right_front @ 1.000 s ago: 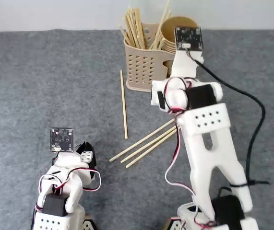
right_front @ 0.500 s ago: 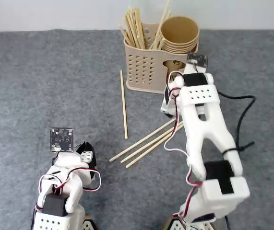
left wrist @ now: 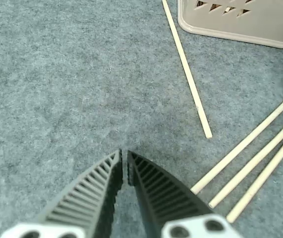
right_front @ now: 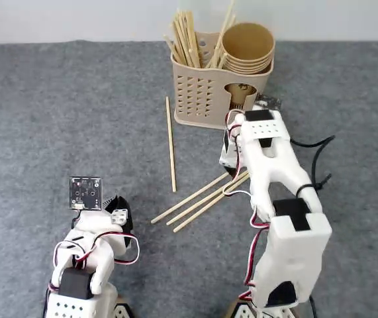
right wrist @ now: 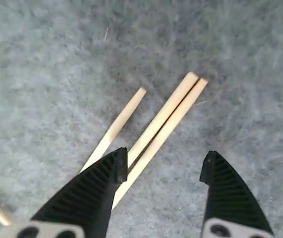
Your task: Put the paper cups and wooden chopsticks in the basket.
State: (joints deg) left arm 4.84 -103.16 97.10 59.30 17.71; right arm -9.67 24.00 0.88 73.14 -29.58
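Nearest to the bases, the left gripper (left wrist: 125, 163) sits low over the grey carpet (left wrist: 57, 74), its jaws closed on nothing. The three loose chopsticks (right_front: 198, 202) lie well apart from it, to its right. The right gripper (right wrist: 165, 158) is clearly the nearer one: it hangs open just above the ends of these sticks that point diagonally toward the basket (right_front: 202, 99). Their long axis passes obliquely under one finger (right wrist: 96, 193), not centred between the jaws. Farther on, a single chopstick (right_front: 170, 142) lies near the basket, where the paper cups (right_front: 247, 46) already stand.
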